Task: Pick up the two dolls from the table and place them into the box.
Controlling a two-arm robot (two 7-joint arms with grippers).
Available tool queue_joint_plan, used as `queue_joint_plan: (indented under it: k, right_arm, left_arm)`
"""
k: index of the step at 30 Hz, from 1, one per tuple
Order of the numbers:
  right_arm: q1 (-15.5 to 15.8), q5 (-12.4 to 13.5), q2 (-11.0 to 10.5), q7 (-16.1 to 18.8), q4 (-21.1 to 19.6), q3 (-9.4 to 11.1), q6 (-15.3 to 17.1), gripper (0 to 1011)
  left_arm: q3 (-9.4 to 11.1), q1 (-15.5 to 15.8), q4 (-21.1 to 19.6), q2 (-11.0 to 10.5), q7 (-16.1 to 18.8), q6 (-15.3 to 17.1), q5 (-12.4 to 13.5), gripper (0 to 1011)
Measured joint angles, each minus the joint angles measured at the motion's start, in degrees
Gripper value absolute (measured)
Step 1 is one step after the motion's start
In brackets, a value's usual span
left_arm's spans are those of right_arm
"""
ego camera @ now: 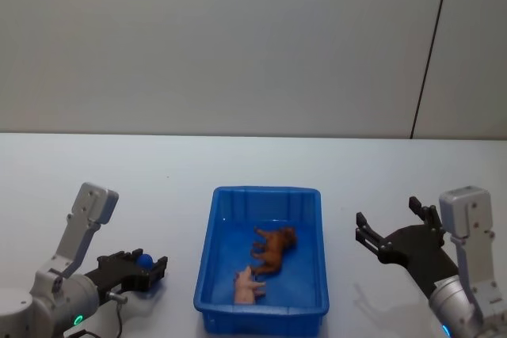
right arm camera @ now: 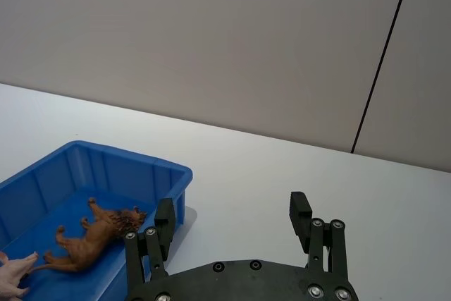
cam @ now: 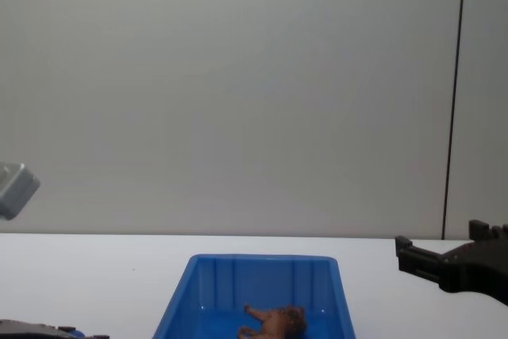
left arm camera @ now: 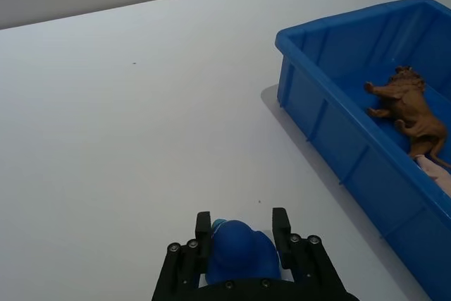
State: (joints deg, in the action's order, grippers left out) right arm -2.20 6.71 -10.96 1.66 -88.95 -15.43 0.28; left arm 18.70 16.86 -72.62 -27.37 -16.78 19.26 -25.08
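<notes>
Closest to you in the left wrist view, your left claw (left arm camera: 242, 229) is closing around a dark blue doll (left arm camera: 238, 253) between its fingers, on the white counter (left arm camera: 141, 139) left of the box (left arm camera: 338, 146). From the head view, that left claw (ego camera: 147, 263) is sitting near the box's (ego camera: 207, 259) left wall, the blue doll (ego camera: 144, 260) showing as a small ball at its tip. Inside the box, the shaggy brown doll (ego camera: 274, 248) is lying in the middle, with the pale pink doll (ego camera: 248, 284) just in front of it, nearer the robot. Your right claw (right arm camera: 232, 218) is hanging empty with its fingers spread apart, right of the box (right arm camera: 77, 195). Looking across from the chest view, the brown doll (cam: 274, 321) is showing below the box's (cam: 262, 275) far wall ribs.
</notes>
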Motion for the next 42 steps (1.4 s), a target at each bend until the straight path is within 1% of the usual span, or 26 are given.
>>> queue_joint_plan:
  k: [1,4,5,6,7,8,16,24,30,36,42]
  right_arm:
    - [0.0,0.0,0.0,0.0,0.0,0.0,0.0,1001]
    - [0.0,0.0,0.0,0.0,0.0,0.0,0.0,1001]
    - [0.0,0.0,0.0,0.0,0.0,0.0,0.0,1001]
    - [0.0,0.0,0.0,0.0,0.0,0.0,0.0,1001]
    - [0.0,0.0,0.0,0.0,0.0,0.0,0.0,1001]
    - [0.0,0.0,0.0,0.0,0.0,0.0,0.0,1001]
    - [0.0,0.0,0.0,0.0,0.0,0.0,0.0,1001]
    - [0.0,0.0,0.0,0.0,0.0,0.0,0.0,1001]
    - [0.0,0.0,0.0,0.0,0.0,0.0,0.0,1001]
    - [0.0,0.0,0.0,0.0,0.0,0.0,0.0,1001]
    - [0.0,0.0,0.0,0.0,0.0,0.0,0.0,1001]
  left_arm:
    - [0.0,0.1,0.2,0.1,-0.1,0.1,0.1,546]
    - [0.1,0.6,0.5,0.2,-0.2,0.3,0.7,443]
    - [0.1,0.6,0.5,0.3,-0.2,0.3,0.8,425]
    - [0.1,0.6,0.5,0.3,-0.2,0.4,0.9,381]
    - [0.1,0.7,0.5,0.3,-0.2,0.4,0.9,360]
    - [0.1,0.7,0.5,0.3,-0.2,0.5,1.1,312]
    - [-0.1,0.2,-0.8,0.0,0.9,0.7,1.4,248]
    - [-0.4,-0.6,-3.0,-0.6,2.1,0.2,1.5,215]
    - [-0.7,-0.9,-6.5,-1.2,2.3,-0.7,2.5,181]
    - [-1.0,-0.4,-8.9,-1.4,0.9,-1.5,3.5,156]
    - [-1.0,0.7,-10.4,-1.2,-1.9,-2.9,4.3,152]
